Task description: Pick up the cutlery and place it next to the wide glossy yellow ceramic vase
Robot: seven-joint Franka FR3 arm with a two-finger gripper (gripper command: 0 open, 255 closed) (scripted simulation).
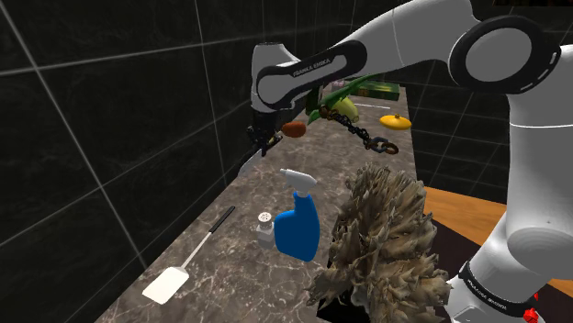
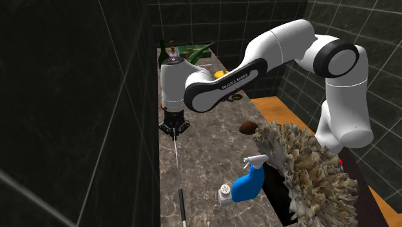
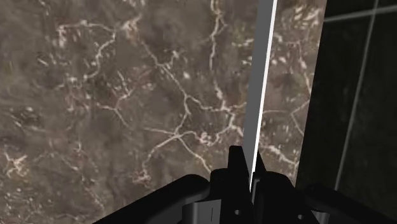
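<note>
Knife (image 3: 261, 83) up close: long, v. thin grey blade w/ a bright white edge, running straight out from the fingertips. In the second exterior view the knife (image 2: 176, 149) hangs point-down under the hand, over the marble counter (image 2: 206, 155) and close to the dark tiled wall. Can't tell if the tip touches the stone.

Gripper (image 3: 251, 167): fingers nearly together, only a slit btw them, clamped on the knife's upper end and touching nothing else.

In the shoulder view the gripper (image 1: 264, 139) sits on the counter's wall side, well apart from the wide yellow vase (image 1: 395, 120) at the far end. Nearer the stand: blue spray bottle (image 1: 298, 225), small shaker (image 1: 264, 220) just beside it, and a white spatula (image 1: 184, 266) w/ black handle lying flat.
</note>
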